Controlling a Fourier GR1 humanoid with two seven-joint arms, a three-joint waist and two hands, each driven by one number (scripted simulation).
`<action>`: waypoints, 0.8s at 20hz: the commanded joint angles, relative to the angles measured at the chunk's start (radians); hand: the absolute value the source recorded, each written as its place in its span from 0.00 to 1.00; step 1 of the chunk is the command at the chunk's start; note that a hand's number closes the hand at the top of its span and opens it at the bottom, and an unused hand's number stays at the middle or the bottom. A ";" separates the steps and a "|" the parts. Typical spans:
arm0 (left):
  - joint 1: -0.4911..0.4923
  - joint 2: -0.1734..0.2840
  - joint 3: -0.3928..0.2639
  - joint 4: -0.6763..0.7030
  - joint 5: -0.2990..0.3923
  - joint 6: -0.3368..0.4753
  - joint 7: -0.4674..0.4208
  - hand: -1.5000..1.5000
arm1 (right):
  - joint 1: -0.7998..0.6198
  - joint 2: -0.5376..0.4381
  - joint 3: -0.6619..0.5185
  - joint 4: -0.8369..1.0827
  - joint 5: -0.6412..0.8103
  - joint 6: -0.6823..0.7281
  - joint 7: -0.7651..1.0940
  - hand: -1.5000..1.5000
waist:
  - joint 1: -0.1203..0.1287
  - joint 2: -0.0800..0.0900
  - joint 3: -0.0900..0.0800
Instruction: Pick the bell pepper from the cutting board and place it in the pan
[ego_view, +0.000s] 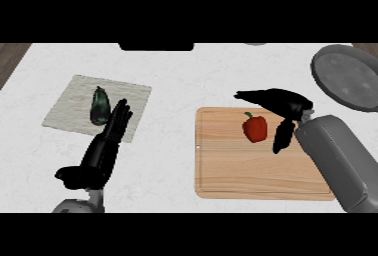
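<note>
The task is at its beginning, as I judge it. The pepper (255, 128) lies on the board (251, 175), just to the left of the right hand (284, 107), and nothing has lifted it yet. This hand hangs over the upper right part of the board, spread apart: the fingers (251, 95) reach out to the left above the pepper, and the thumb (282, 137) points down beside it on the right. So the pepper sits in the gap between them, but the hand is not closed on it. I cannot tell if any part of the hand already touches it.

The pan (347, 75) is up and to the right of this hand, near it, and it has nothing in it.

The left hand (107, 140) rests far to the left of the board, with straight, relaxed fingers, holding nothing. Its fingertips lie at the edge of a cloth (77, 100), just beside a dark vegetable (99, 105) on that cloth.

What is left is nearly all: to close on the pepper, lift it, carry it to the pan and put it there.
</note>
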 joint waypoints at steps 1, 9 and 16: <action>0.020 0.008 0.016 -0.047 0.014 -0.038 0.033 0.50 | 0.010 0.039 -0.033 0.064 0.050 -0.039 -0.031 0.00 | 0.001 0.000 0.000; -0.009 -0.038 0.033 0.008 -0.024 -0.032 0.001 0.50 | -0.002 0.050 -0.064 0.156 0.140 -0.060 -0.094 0.00 | 0.000 0.000 0.000; -0.048 -0.039 0.048 0.033 -0.027 -0.038 0.017 0.50 | -0.066 0.086 0.031 0.332 0.264 -0.152 -0.208 1.00 | 0.006 0.004 0.000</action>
